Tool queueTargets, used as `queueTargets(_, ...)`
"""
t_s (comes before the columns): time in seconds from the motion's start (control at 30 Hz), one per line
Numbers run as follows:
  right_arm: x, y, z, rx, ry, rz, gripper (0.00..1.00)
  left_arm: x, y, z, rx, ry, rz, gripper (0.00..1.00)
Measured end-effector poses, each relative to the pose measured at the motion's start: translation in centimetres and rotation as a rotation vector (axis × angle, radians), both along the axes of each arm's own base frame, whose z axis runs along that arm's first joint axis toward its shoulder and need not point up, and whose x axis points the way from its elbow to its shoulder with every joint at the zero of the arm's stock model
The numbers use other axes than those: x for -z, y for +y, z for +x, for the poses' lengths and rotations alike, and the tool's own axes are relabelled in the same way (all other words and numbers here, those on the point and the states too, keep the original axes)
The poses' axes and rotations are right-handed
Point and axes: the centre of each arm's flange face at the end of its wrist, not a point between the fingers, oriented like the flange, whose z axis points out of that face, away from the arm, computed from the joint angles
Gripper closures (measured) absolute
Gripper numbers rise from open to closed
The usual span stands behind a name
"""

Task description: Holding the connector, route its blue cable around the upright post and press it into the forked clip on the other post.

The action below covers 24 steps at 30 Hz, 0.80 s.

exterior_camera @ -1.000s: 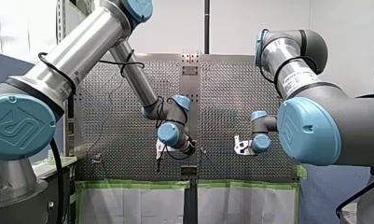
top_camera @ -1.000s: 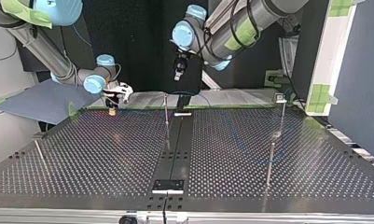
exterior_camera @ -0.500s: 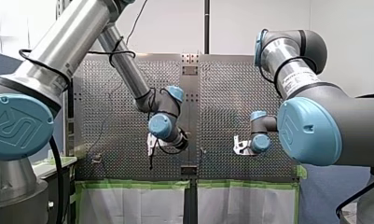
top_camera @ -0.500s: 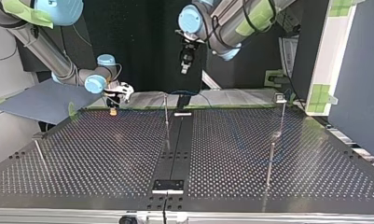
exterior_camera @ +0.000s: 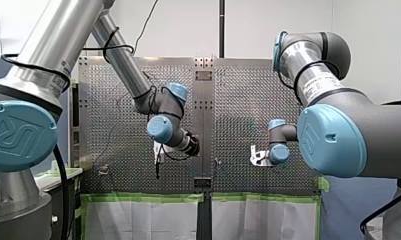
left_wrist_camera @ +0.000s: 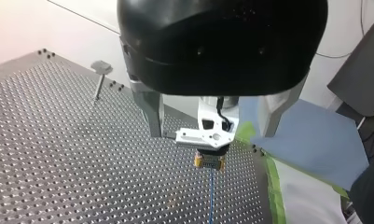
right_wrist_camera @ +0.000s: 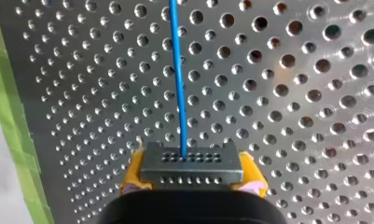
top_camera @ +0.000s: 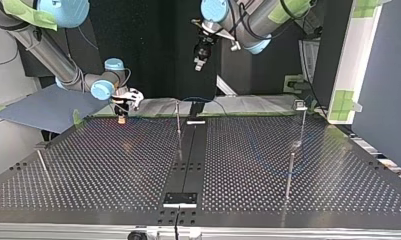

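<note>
Jaws: right gripper (right_wrist_camera: 190,176) clamps grey pinned connector (right_wrist_camera: 191,164); left gripper (top_camera: 200,61) gapes empty.
Blue cable (right_wrist_camera: 177,70) seemingly not yet round slim metal post (top_camera: 178,127); clipping remains.

Blue cable (right_wrist_camera: 177,70) cut off by right wrist view's edge, far post's top (top_camera: 300,104) too small to read

In the top view, left of the thin upright metal post (top_camera: 178,125) in the holed metal table's (top_camera: 88,175) middle: my right gripper (top_camera: 120,118), the small dark block connector (right_wrist_camera: 191,168) between its pads. Right of that post, on the table: thin blue cable (right_wrist_camera: 177,70) in a loop. High above the post: my left gripper (top_camera: 198,64). Far right: tall metal post with forked clip (top_camera: 301,106).
</note>
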Motion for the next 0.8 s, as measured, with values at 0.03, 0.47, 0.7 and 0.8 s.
queueTargets(0.03, 0.0, 0.0, 0.0, -0.001, 0.000, 0.001, 1.00, -0.2, 0.2, -0.2, 0.000, -0.002, -0.005, 0.00)
queueTargets(0.47, 0.0, 0.1, 0.1, -0.009, -0.007, 0.005, 1.00, -2.4, 1.9, -2.9, 0.036, -0.032, -0.172, 0.00)
queueTargets(0.7, 0.1, 0.1, 0.3, -0.012, -0.012, 0.004, 1.00, -3.2, 2.7, -3.9, 0.061, -0.039, -0.253, 0.00)
queueTargets(0.8, 0.1, 0.2, 0.3, -0.013, -0.014, 0.004, 1.00, -3.6, 3.1, -4.3, 0.062, -0.046, -0.288, 0.00)
